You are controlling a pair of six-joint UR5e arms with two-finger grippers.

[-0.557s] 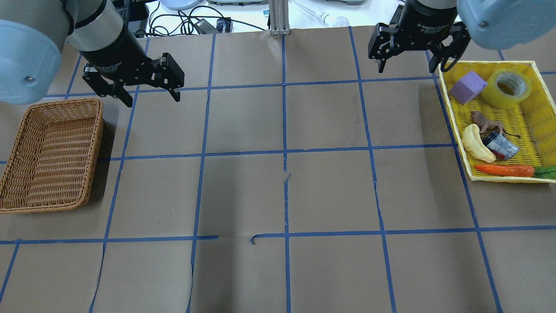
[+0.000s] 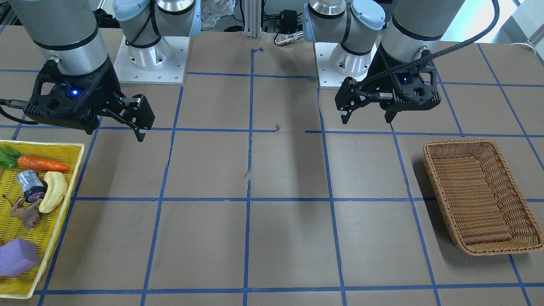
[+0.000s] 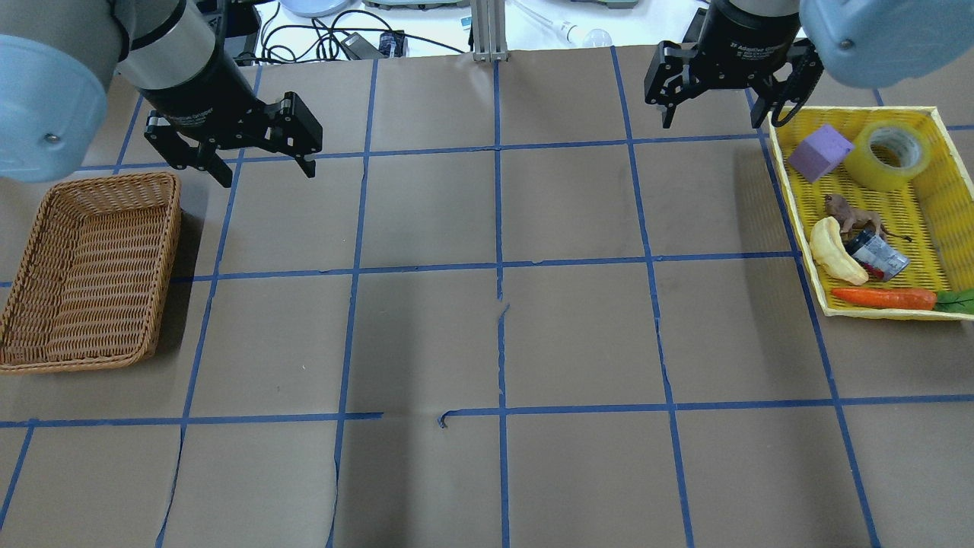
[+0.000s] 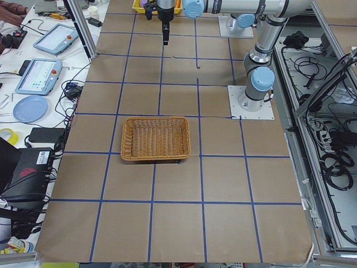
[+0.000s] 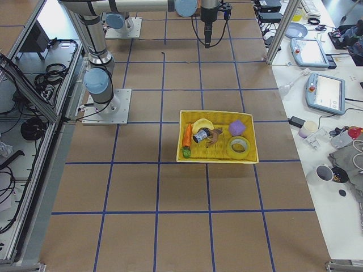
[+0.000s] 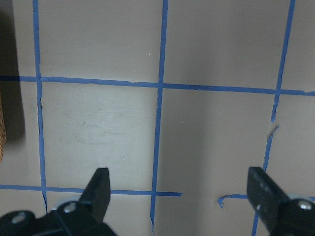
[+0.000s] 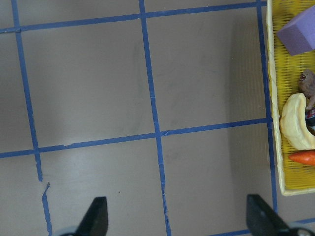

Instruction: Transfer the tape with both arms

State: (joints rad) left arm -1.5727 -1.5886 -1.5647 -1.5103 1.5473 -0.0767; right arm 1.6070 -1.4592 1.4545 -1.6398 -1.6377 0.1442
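The yellow tape roll [image 3: 889, 154] lies flat in the far corner of a yellow tray [image 3: 799, 205]; it also shows in the exterior right view [image 5: 239, 147]. My right gripper [image 3: 721, 118] is open and empty. It hovers above the table just left of the tray's far end, apart from the tape. In the right wrist view [image 7: 177, 211] the tray's edge is at the right and the tape is out of view. My left gripper [image 3: 268, 175] is open and empty, hovering beside the far corner of a wicker basket [image 3: 91, 274]. It also shows in the front view [image 2: 366, 121].
The tray also holds a purple block [image 3: 820, 152], a toy animal [image 3: 852, 213], a banana [image 3: 833, 251], a small silver-and-black can [image 3: 876, 255] and a carrot [image 3: 883, 297]. Blue tape lines grid the brown table. Cables and a metal post sit along the far edge.
My right gripper has hardly moved. The left gripper and the objects have hardly moved.
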